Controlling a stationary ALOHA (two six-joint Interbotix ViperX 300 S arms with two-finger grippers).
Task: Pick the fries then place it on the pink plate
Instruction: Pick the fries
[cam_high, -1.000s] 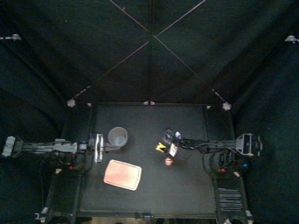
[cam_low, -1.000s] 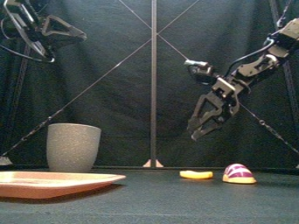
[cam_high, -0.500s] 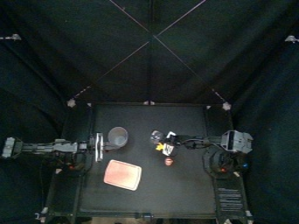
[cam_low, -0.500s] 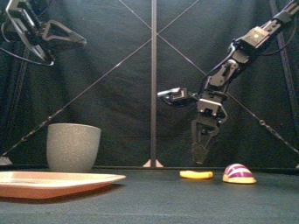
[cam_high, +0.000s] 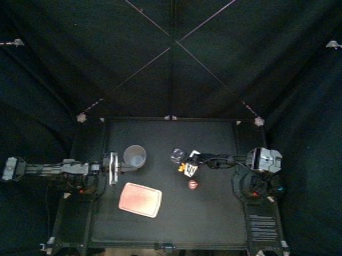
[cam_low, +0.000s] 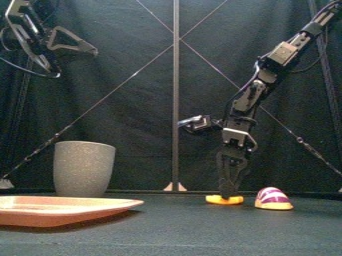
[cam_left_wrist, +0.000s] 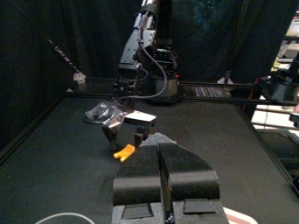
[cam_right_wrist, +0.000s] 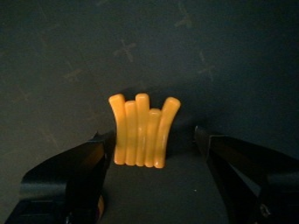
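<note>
The yellow fries (cam_right_wrist: 143, 129) lie flat on the black table, seen low in the front view as fries (cam_low: 225, 199) and as fries (cam_left_wrist: 122, 152) from the left wrist. My right gripper (cam_low: 230, 186) has come down over them and stands open, one jaw on each side of the fries, gripper (cam_right_wrist: 152, 138) a little above the table. The pink plate (cam_high: 140, 200) lies at the front left, plate (cam_low: 60, 207). My left gripper (cam_low: 74, 40) rests high at the left, shut and holding nothing, gripper (cam_left_wrist: 163, 162).
A tall grey speckled cup (cam_low: 83, 167) stands behind the plate, cup (cam_high: 135, 155). A small pink and yellow toy (cam_low: 274, 198) lies just right of the fries, toy (cam_high: 195, 184).
My right arm has dropped lower above the table, so its open jaws now flank the fries. The left arm has stayed put.
</note>
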